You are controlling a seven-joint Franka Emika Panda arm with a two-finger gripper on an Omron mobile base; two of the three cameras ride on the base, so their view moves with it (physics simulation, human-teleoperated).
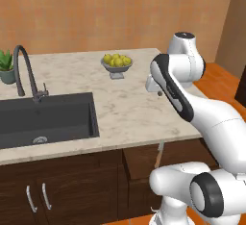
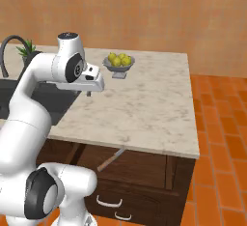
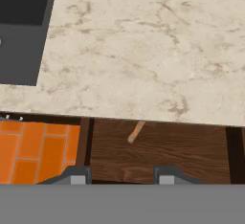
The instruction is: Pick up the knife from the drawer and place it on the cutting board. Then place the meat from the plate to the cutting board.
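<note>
The dark brown drawer (image 2: 144,168) stands pulled out under the counter's front edge. The knife (image 2: 111,159) lies in it, its silver blade partly under the countertop overhang and its light wooden handle (image 3: 136,132) pointing outward. From the left the knife (image 1: 159,155) shows as a thin sliver in the drawer (image 1: 138,159). My gripper (image 3: 122,177) hangs open above the counter's front edge, well above the drawer (image 3: 182,146), with nothing between its fingertips (image 3: 79,176). The hand (image 2: 90,84) sits high over the marble. The cutting board, the plate and the meat are out of view.
A grey bowl of yellow fruit (image 1: 116,63) stands at the back of the marble counter (image 1: 129,108). A dark sink (image 1: 45,118) with a black faucet (image 1: 24,70) lies to the left, with a potted plant (image 1: 6,65) behind it. Orange floor tiles (image 2: 217,123) lie to the right.
</note>
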